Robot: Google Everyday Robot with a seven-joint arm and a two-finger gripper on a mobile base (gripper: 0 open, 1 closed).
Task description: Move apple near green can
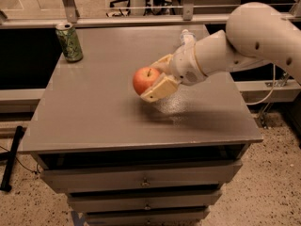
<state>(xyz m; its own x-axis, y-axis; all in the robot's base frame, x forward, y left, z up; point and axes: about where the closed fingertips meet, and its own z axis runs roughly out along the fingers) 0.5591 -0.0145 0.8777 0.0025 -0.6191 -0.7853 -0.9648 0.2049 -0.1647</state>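
Grip on a round red-orange apple [145, 79] with a short dark stem: my cream two-finger gripper [150, 80] is clenched on it from the right. One finger lies over the far side and one under the near side, so the fruit cannot roll free. I hold the apple near the middle of the grey tabletop [103, 117]. It looks raised a little off the surface, with a soft shadow beneath; I judge this lift lets me carry it without dragging. My white arm [244, 41] reaches in from the right of the view. The slim green drink can [69, 42], with pale print and a silver top, stands upright at the far left corner of the tabletop. It is well apart from the apple, with bare surface between them. Behind my wrist, the cap of a clear plastic bottle [186, 36] peeks out. The apple is not yet near the can. As I judge it, the next move is a carry to the far left, stopping just beside the can without knocking it.
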